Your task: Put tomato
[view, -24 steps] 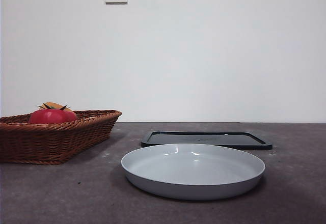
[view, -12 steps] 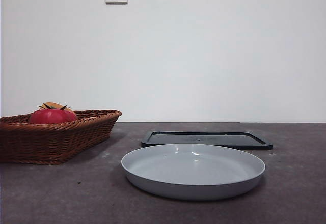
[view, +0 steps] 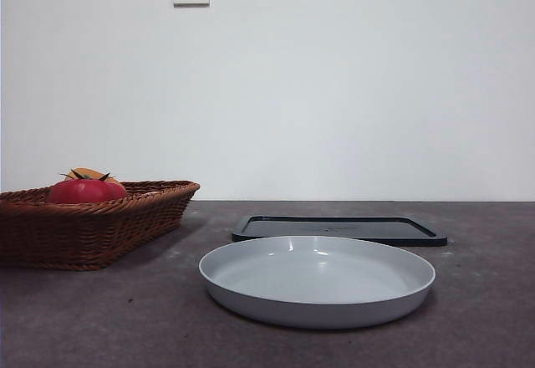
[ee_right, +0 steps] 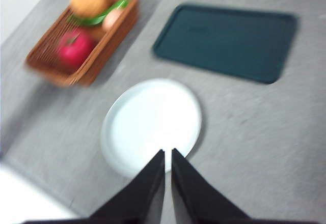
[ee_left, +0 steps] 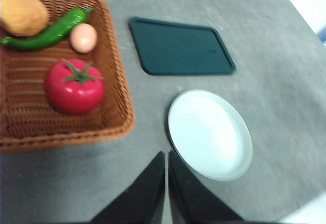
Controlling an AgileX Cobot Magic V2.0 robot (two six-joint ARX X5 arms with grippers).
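Tomato (ee_left: pixel 74 86) in wicker basket (ee_left: pixel 115 81), left of frame in front view. My left claw (ee_left: pixel 166 158) and right claw (ee_right: pixel 165 155) both pressed together, high above table (view: pixel 485 301).

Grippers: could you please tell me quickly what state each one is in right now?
Left gripper: shut, holding nothing, high above the table.
Right gripper: shut, holding nothing.

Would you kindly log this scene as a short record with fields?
tomato: glossy red round tomato lying in the brown wicker basket
basket also holds: green pepper, egg, orange-yellow fruit
plate: round white plate, nothing on it
tray: dark rectangular tray behind the plate
left gripper: shut, above the table
right gripper: shut, above the table
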